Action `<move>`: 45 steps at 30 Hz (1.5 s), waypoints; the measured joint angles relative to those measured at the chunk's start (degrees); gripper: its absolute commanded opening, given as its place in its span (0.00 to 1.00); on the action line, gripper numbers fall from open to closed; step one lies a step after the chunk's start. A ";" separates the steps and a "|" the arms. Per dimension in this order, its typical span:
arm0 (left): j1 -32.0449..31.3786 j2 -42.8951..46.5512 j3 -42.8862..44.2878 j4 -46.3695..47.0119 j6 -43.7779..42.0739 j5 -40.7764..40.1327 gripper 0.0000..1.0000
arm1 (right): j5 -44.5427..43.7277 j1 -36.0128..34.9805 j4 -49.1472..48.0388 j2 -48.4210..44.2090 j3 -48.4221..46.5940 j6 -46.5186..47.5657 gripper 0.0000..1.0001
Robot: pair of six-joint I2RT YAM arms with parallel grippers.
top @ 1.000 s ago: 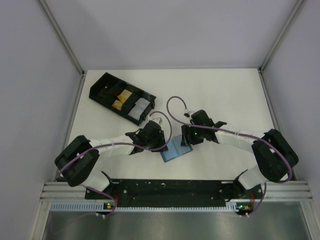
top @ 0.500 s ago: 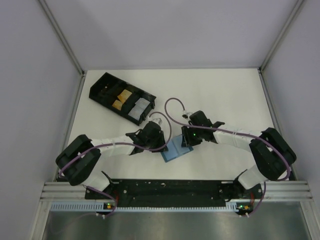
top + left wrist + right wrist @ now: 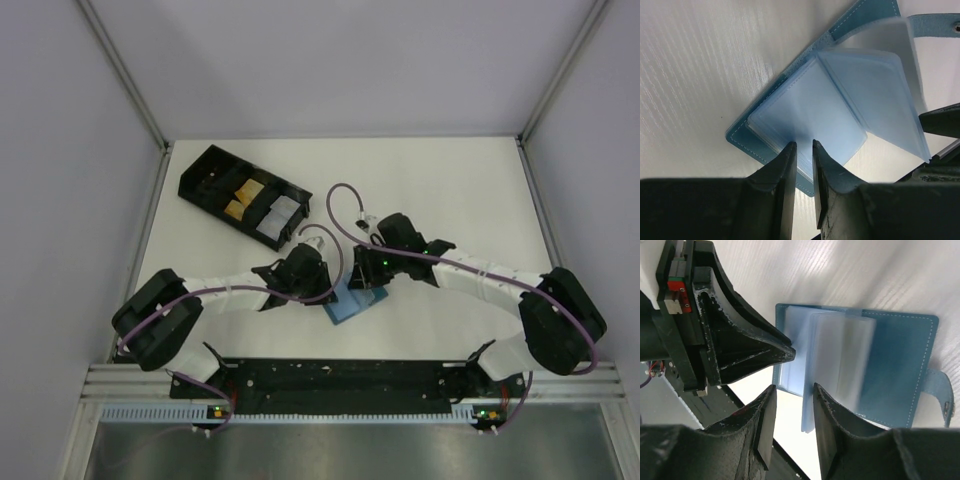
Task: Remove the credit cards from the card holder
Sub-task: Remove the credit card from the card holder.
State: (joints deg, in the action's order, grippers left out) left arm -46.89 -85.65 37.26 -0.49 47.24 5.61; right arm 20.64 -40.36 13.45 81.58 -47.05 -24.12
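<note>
At card holder (image 3: 790,110), left gripper (image 3: 803,145) nearly closed; right gripper (image 3: 794,390) part-open astride it.

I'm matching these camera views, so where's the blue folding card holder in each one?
Top external: blue folding card holder, just below centre.
Left wrist: the holder, mid-frame, open.
Right wrist: the holder, centre right.
Shared landmark: its blue snap strap, left wrist's top right, right wrist's lower right.

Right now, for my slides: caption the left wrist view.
Left hand poised at the open card holder's clear sleeves on a white table.
</note>
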 measured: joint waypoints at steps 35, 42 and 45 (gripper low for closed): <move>-0.04 7.30 -5.29 -2.49 3.58 -5.27 0.24 | -12.59 -5.11 3.89 4.63 -1.07 1.53 0.40; -0.04 10.19 -5.03 -2.64 2.54 -5.16 0.26 | -25.18 -5.11 5.44 -0.72 -1.07 1.70 0.47; -0.04 9.92 -3.85 -2.71 2.08 -4.37 0.26 | -26.21 -5.11 5.25 -3.56 -1.07 2.56 0.50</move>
State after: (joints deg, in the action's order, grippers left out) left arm -46.94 -75.72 33.41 -3.20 49.32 1.23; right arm -5.56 -45.47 18.70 78.02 -48.12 -21.56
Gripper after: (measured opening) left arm 0.255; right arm 0.475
